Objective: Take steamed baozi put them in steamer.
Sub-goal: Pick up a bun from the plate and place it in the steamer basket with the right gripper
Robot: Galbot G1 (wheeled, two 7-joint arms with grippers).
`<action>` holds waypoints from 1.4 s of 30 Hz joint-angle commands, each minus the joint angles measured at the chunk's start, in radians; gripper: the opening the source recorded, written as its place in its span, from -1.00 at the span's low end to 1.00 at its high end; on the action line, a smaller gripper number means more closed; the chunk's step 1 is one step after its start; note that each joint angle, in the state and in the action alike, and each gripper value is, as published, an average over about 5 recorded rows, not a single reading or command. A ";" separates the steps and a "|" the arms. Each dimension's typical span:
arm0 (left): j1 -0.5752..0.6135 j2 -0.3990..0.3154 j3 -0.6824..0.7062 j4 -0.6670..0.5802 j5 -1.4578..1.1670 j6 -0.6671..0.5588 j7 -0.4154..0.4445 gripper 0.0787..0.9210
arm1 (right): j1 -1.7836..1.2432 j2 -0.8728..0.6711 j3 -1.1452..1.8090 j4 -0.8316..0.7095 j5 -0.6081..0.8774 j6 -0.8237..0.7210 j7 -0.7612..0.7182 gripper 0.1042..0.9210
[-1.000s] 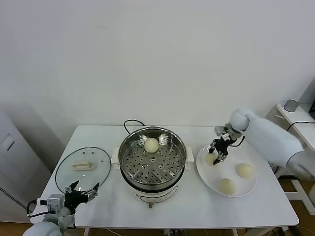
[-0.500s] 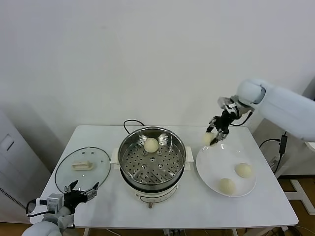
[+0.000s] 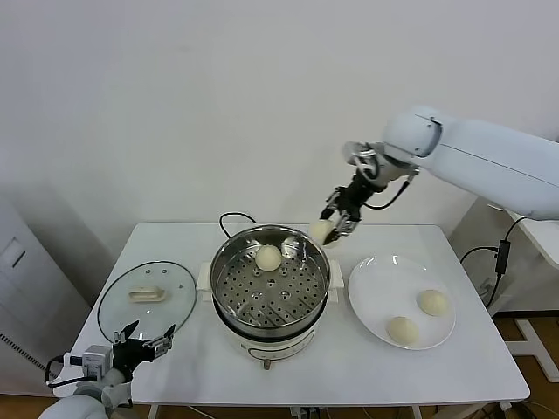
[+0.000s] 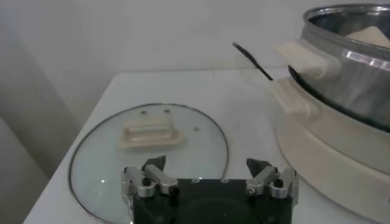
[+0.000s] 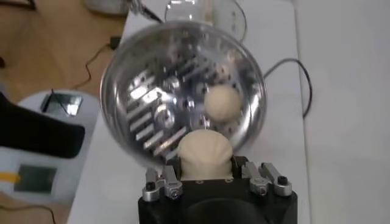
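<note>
A bun (image 3: 321,230) is clamped in the right gripper (image 3: 334,226) and held in the air above the steamer's (image 3: 271,281) rim at two o'clock. One bun (image 3: 269,257) is seated on the tray at twelve o'clock, and two buns (image 3: 433,301) are left on the plate (image 3: 376,288) at three o'clock of the steamer. The left gripper (image 3: 145,336) is parked with jaws spread at the table's (image 3: 349,367) front left corner, beside the glass lid (image 3: 147,297).

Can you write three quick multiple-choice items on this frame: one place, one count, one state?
1. Where is the glass lid? A) flat on the table on the steamer's left B) on the steamer C) on the plate
2. How many baozi lie on the plate? A) one B) two C) four
3. The right tool is: A) open and empty B) parked at the table edge C) shut on a baozi

Key: 1 A, it lies beside the steamer; 2 B, two baozi rest there; 3 C, a baozi sits between its fingers above the steamer rim.
</note>
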 commanded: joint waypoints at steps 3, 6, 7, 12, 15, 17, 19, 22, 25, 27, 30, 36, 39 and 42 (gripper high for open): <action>-0.002 -0.005 0.000 0.003 0.001 -0.004 -0.001 0.77 | -0.061 0.206 -0.018 -0.008 0.137 -0.088 0.161 -0.01; -0.004 -0.006 0.001 0.005 0.001 -0.004 -0.001 0.77 | -0.104 0.238 -0.015 -0.026 0.125 -0.097 0.179 -0.01; -0.005 -0.006 0.001 0.006 0.001 -0.004 -0.001 0.77 | -0.117 0.248 -0.014 -0.033 0.120 -0.102 0.186 -0.01; -0.009 -0.002 0.001 0.010 -0.001 -0.005 -0.001 0.77 | -0.162 0.287 -0.011 -0.058 0.102 -0.127 0.220 -0.01; -0.009 0.003 0.000 0.015 -0.003 -0.008 0.000 0.77 | -0.180 0.302 -0.008 -0.062 0.100 -0.144 0.246 -0.01; -0.010 0.006 0.000 0.019 -0.004 -0.011 0.001 0.77 | -0.192 0.310 -0.005 -0.069 0.093 -0.153 0.263 -0.01; -0.012 0.009 0.000 0.022 -0.005 -0.013 0.001 0.77 | -0.205 0.319 -0.002 -0.077 0.086 -0.157 0.273 -0.01; -0.014 0.014 0.000 0.026 -0.007 -0.015 0.002 0.77 | -0.220 0.329 0.000 -0.087 0.073 -0.162 0.280 -0.01; -0.015 0.018 0.000 0.029 -0.009 -0.017 0.002 0.77 | -0.232 0.336 0.000 -0.093 0.061 -0.166 0.284 -0.01; -0.016 0.021 -0.001 0.031 -0.012 -0.018 0.002 0.77 | -0.240 0.338 -0.001 -0.095 0.058 -0.169 0.288 -0.01; -0.016 0.028 -0.002 0.033 -0.020 -0.020 0.002 0.77 | -0.251 0.341 -0.001 -0.099 0.052 -0.174 0.300 -0.01; -0.019 0.037 -0.003 0.042 -0.031 -0.023 0.002 0.77 | -0.268 0.350 -0.001 -0.112 0.048 -0.181 0.316 -0.01; -0.020 0.040 -0.003 0.044 -0.034 -0.025 0.003 0.77 | -0.275 0.359 -0.001 -0.121 0.046 -0.181 0.320 -0.01; -0.022 0.042 -0.003 0.046 -0.038 -0.026 0.003 0.77 | -0.280 0.364 -0.003 -0.125 0.040 -0.184 0.324 -0.01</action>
